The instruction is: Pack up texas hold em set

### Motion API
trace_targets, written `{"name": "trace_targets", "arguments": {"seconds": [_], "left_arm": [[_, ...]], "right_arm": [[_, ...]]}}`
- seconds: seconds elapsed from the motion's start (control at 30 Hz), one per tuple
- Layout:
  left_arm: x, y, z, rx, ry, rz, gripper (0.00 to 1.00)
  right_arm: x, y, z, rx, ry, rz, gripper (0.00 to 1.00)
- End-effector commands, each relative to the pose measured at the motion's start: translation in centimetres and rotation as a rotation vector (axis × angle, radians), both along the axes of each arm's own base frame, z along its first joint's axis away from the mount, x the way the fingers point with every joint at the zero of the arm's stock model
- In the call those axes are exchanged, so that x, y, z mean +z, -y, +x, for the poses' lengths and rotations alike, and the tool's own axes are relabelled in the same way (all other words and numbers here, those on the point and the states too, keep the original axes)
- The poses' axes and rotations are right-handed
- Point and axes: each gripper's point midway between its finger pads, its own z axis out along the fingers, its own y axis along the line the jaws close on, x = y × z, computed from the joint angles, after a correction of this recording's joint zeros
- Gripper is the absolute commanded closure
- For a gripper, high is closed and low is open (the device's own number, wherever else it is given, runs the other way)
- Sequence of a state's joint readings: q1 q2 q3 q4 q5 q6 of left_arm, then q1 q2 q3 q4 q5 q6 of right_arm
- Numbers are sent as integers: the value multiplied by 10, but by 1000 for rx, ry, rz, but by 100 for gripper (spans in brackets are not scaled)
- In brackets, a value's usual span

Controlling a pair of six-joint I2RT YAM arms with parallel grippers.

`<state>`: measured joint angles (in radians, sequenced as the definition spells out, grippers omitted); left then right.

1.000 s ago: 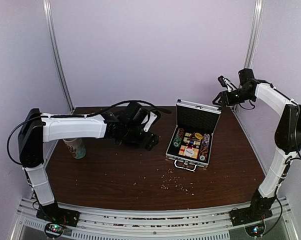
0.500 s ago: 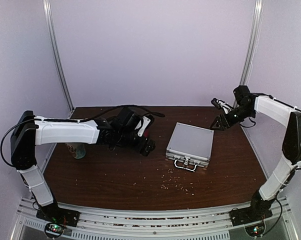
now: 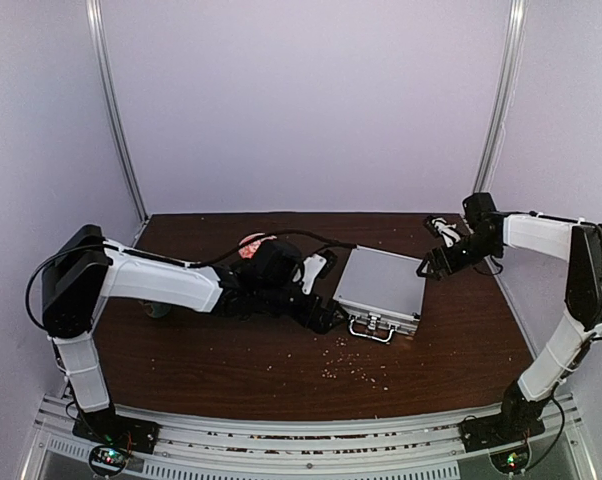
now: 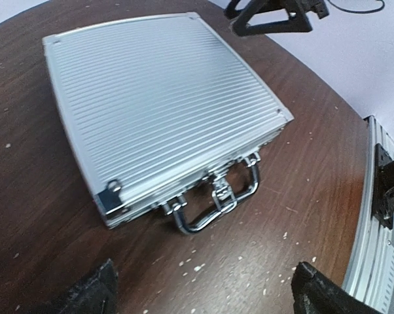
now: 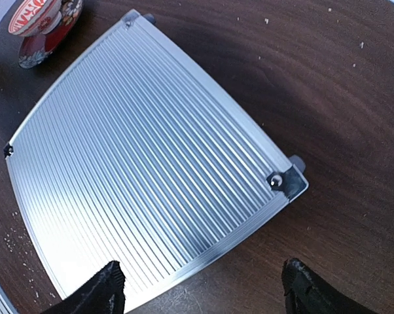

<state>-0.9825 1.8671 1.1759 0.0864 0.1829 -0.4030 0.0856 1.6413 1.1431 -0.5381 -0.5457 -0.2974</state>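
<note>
Dark wooden table (image 3: 231,350), pale crumbs (image 3: 356,372), lilac walls (image 3: 311,100), shut briefcase (image 3: 381,285)

Both arms reach inward, left gripper (image 4: 205,293) and right gripper (image 5: 202,289) spread wide, empty

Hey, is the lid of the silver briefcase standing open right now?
No, the briefcase is shut, its ribbed lid lying flat down on the base.

Reading no text, brand, number or sign anywhere. Seeing only white brush-like marks on the red bowl (image 5: 45,25), sitting well beyond the right gripper (image 5: 203,291), up and to the left of its fingertips in the wrist view; too blurred and cropped for making out as characters.
</note>
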Motion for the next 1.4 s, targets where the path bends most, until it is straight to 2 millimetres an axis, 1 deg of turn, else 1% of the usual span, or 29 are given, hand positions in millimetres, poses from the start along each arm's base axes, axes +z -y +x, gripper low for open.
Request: {"name": "trace_targets", "arguments": {"seconds": [0.0,0.13,0.27,0.37,0.43,0.5,0.57,0.73,0.77,0.83,0.9,1.0,1.07,1.17,1.27,1.33,1.37], "left_arm": [[5,41,-7,-83,-6,-92,7],[-11,61,-13,-128,-41,-97,9],[-20,78,-17,-165,-61,-113,9],[-27,86,-18,-181,-80,-121,9],[-30,89,-19,-190,-90,-123,9],[-32,91,-19,-194,-98,-124,9],[-33,91,-19,-193,-102,-119,9],[-38,84,-19,-174,-115,-74,10],[-40,81,-20,-170,-119,-65,10],[-44,76,-22,-162,-133,-43,10],[-48,70,-24,-154,-148,-24,11],[-47,60,-30,-140,-164,-14,12],[-42,54,-35,-133,-160,-4,12],[-35,48,-38,-120,-143,8,12],[-34,47,-39,-111,-149,4,11],[-35,50,-38,-114,-149,-3,11],[-36,52,-37,-116,-150,-5,11]], "right_arm": [[-13,2,3,-27,7,-13,16],[-21,4,2,-36,-17,-24,16],[-32,2,-1,-23,-51,-19,16],[-44,-1,-2,-9,-90,-13,16],[-51,-7,-1,8,-118,-7,16],[-60,-15,-2,37,-142,-30,17],[-65,-29,-5,82,-152,-38,18],[-69,-77,-17,224,-140,-78,19],[-70,-83,-19,242,-141,-86,19],[-70,-89,-18,251,-130,-104,19],[-68,-88,-16,240,-119,-116,19],[-59,-78,-8,197,-79,-161,18],[-43,-68,-1,155,-39,-164,17],[-11,-53,8,101,23,-159,16],[14,-52,10,102,65,-157,15],[26,-58,6,130,75,-125,16],[30,-64,1,159,72,-90,18]]}}
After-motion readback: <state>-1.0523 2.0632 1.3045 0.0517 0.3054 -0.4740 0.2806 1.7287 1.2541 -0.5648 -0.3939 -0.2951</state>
